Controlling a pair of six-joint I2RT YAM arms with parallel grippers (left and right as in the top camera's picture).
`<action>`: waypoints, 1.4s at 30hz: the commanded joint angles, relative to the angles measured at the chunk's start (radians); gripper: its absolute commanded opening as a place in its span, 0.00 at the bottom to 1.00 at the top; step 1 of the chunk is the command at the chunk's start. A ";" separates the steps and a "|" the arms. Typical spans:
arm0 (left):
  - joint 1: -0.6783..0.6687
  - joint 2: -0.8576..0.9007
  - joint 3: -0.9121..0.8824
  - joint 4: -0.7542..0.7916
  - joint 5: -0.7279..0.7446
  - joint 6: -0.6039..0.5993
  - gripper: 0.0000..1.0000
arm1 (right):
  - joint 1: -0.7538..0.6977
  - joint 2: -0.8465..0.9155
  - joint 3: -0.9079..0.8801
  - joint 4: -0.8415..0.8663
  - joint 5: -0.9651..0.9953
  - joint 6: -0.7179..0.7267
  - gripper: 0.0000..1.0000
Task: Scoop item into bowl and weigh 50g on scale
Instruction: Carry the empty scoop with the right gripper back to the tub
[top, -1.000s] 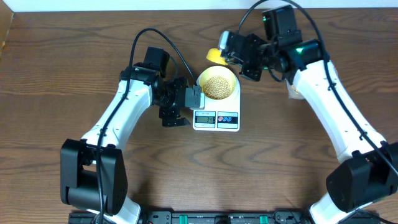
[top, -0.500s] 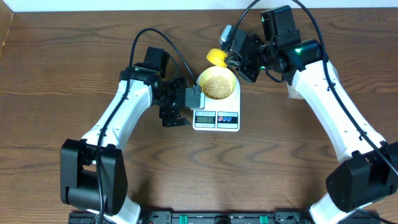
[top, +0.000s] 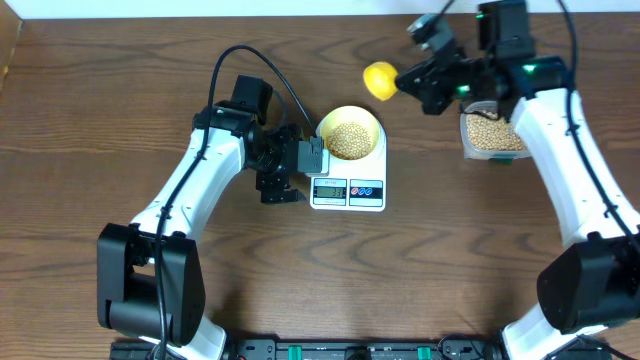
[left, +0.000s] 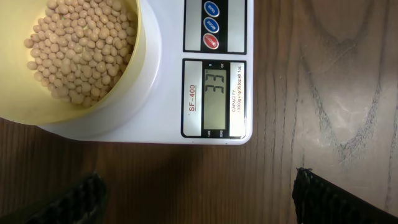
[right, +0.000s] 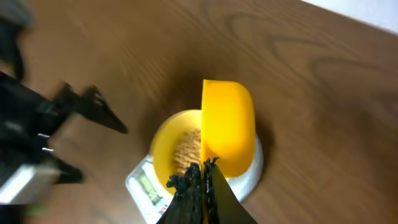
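Clenched right claw (top: 408, 78) grips the handle of the scoop (top: 380, 80). The scoop hangs over bare table (top: 120, 60), far and right of the bowl (top: 372, 120) and left of the container (top: 466, 145). From above the scoop shows plain yellow with no beans made out. The wrist view gives only its back, so its contents are not certain.

The left claw (top: 303, 172) is released, jaws wide, holding nothing. It sits just left of the scale (top: 376, 170), its camera square on the display (left: 214, 99).

Beans (left: 81, 50): one heap partly fills the bowl, which stands on the far end of the scale. More lie in the container at far right. The display reads 33 against a target of 50.

Step in hand, my judgement: between scoops, with the bowl short of target.

Next move calls for:
- taking the scoop right to the container and digging only a part load;
- carrying it over the bowl and tipping slowly, a trickle and not a dump;
- watching the display and stopping at 50;
- keeping the scoop off the rim, since a touch would likely upset the reading.

An overshoot would mean lifting beans out again.
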 joint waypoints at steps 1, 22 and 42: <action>-0.002 0.005 -0.008 -0.005 0.016 0.007 0.98 | -0.084 -0.008 0.019 -0.017 -0.191 0.123 0.01; -0.002 0.005 -0.008 -0.005 0.016 0.007 0.98 | -0.315 -0.008 0.009 -0.270 0.349 0.131 0.01; -0.002 0.005 -0.008 -0.005 0.016 0.007 0.98 | -0.281 0.107 -0.021 -0.273 0.730 0.034 0.01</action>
